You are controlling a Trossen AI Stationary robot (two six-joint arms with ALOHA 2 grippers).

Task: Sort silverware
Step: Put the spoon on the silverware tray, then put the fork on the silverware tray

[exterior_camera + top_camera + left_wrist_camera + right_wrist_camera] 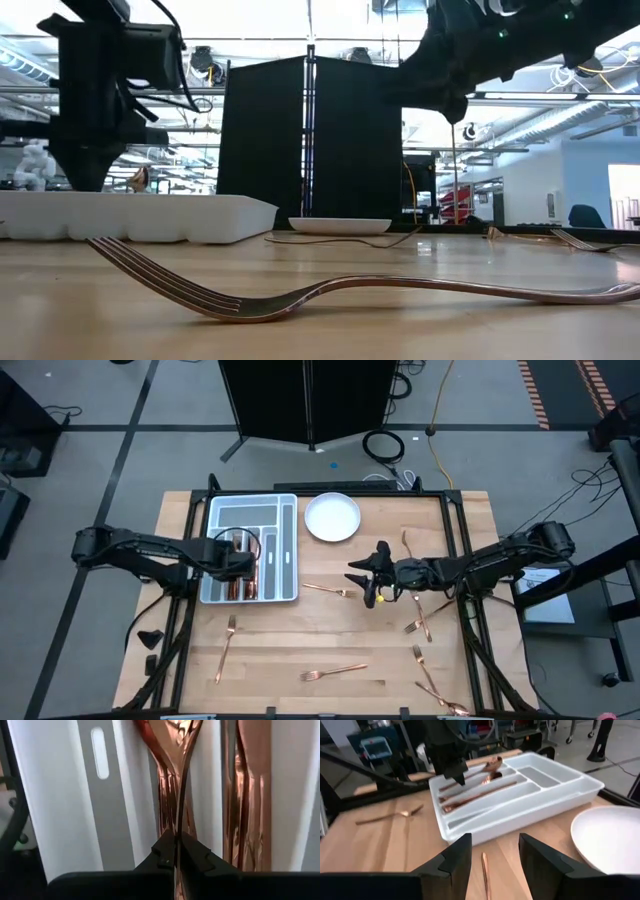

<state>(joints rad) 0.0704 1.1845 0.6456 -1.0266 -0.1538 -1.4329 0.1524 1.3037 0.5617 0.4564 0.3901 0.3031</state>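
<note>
We see the wooden desk (300, 650) carrying a grey compartmented tray (285, 510) at its upper left and a white round plate (332, 517) just beside the tray's right side. The left arm reaches in from the desk's left edge, its left claw (243, 555) poised over the tray's middle compartments. In the left wrist view this claw (174, 851) is pinched tight on a thin copper piece (181, 795) seen edge-on, hanging over other copper silverware lying lengthwise in the compartments; what kind of piece it is we cannot tell. The right arm stretches in from the right edge, wrist level, with the right claw (365, 572) above bare wood at the desk's centre. In its own view the right claw (495, 857) stands apart and empty, with a slim copper handle (485, 872) on the desk between the fingers.

The silverware is shiny rose-gold. Several pieces sit in the tray (245, 585); loose forks lie scattered: one near the left front (226, 647), one at the front centre (335, 672), one between tray and right claw (325, 589), and more toward the right edge (418, 622). The wood at front is largely open.
</note>
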